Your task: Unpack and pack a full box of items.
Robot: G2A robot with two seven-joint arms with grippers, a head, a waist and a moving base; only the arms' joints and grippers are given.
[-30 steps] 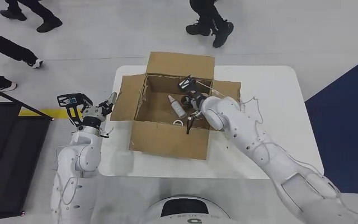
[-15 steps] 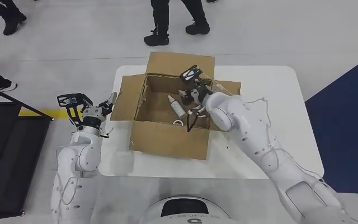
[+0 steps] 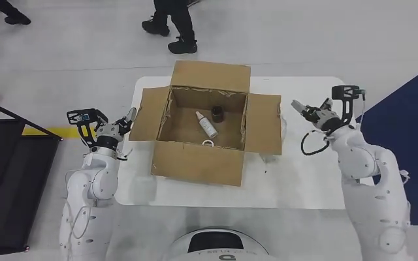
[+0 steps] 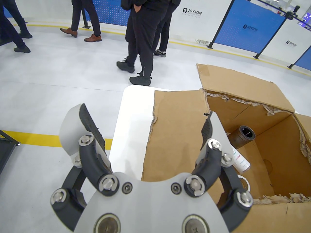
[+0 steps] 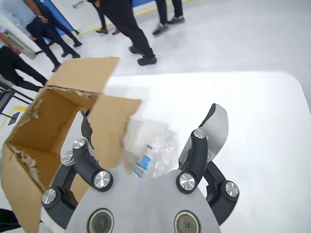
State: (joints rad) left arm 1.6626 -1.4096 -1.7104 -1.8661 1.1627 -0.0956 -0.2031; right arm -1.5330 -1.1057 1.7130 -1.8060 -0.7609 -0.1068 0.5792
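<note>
In the top view the table (image 3: 313,163) takes the middle of the frame. The cardboard box (image 3: 196,163) stands on it, left of the table's centre, with its flaps spread outward. Inside the box the spray bottle (image 3: 206,123) lies mid-floor. The hollow cylinder (image 3: 217,114) is just beside it to the upper right, and the ring (image 3: 208,143) is just below the bottle. A clear plastic bag (image 5: 155,146) lies on the table against the box's right flap. The left gripper (image 3: 128,116) is at the table's left edge, just beside the left flap. The right gripper (image 3: 302,109) is over the table's right part, right of the bag.
</note>
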